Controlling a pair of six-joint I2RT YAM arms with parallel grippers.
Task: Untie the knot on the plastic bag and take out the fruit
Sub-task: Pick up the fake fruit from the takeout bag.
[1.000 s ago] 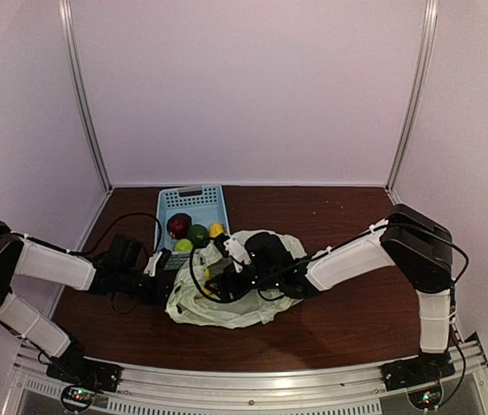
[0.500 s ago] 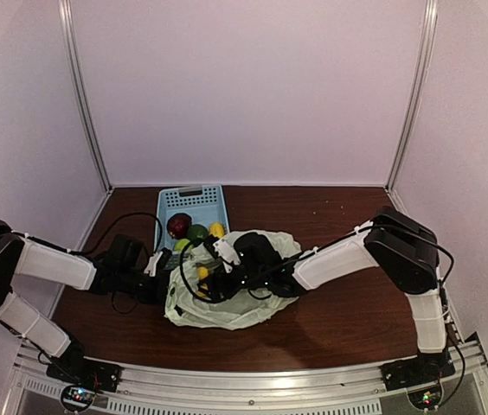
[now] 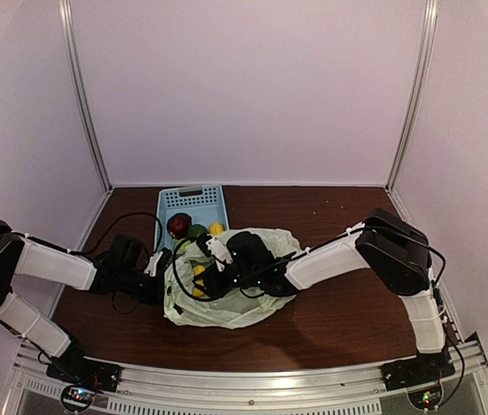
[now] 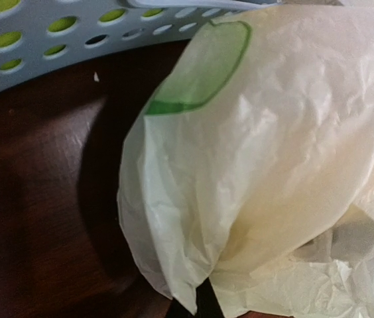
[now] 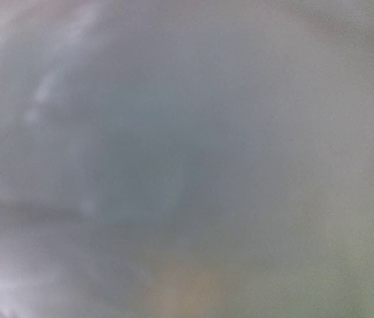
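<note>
Top external: left gripper seems pinched on plastic bag rim, right gripper inside, opening can't tell; we'd keep rim taut & close squarely on yellow fruit.

basket just behind the plastic bag; four fruit in the basket's near end, beside the bag; left gripper at the bag's left edge; right gripper inside the bag's left part.

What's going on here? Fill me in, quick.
The right tool is buried in the plastic bag, near a yellow fruit. The left tool is at the bag's left edge. The left one is gripping the bag; the right one is still closing. Other fruit already sits in the blue basket.
</note>
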